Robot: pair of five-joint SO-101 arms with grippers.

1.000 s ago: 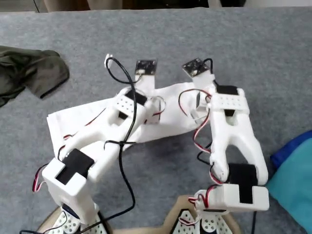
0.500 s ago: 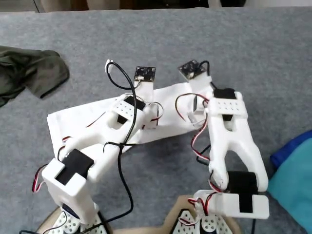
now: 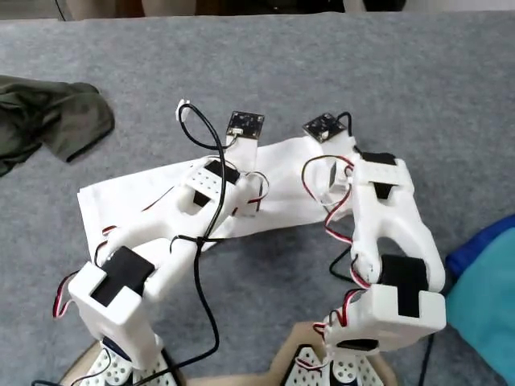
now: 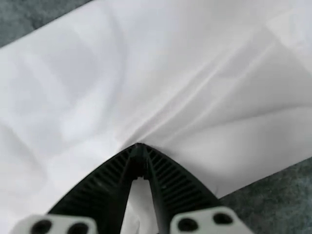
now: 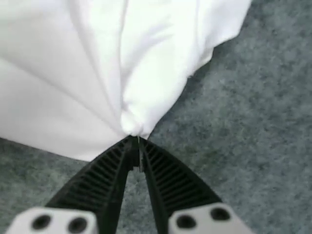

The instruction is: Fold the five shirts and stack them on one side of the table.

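At the bottom edge of the high view both arms rise from their bases. The left arm (image 3: 161,233) runs from the lower left up toward the centre. The right arm (image 3: 386,217) runs from the lower middle up to just right of centre. Their wrists end side by side, near each other but apart, over the white shirt (image 3: 278,165).

In its wrist view the left claw (image 4: 141,148) is closed, its black ribbed jaws meeting on a raised crease of the white shirt (image 4: 146,73); creases fan out from the tips. The right claw (image 5: 134,141) is also closed, and it pinches a bunched edge of the white shirt (image 5: 73,58) where the cloth meets the grey table (image 5: 243,122).

In the high view the white shirt lies on the table (image 3: 402,80) as a long band. It slants from the left of centre, under the left arm, up to the middle of the frame beneath both wrists.

A blue shirt (image 3: 483,281) sits at the right edge, low in the frame, well apart from the white one. A crumpled green shirt (image 3: 48,121) lies farther off, at the upper left edge.
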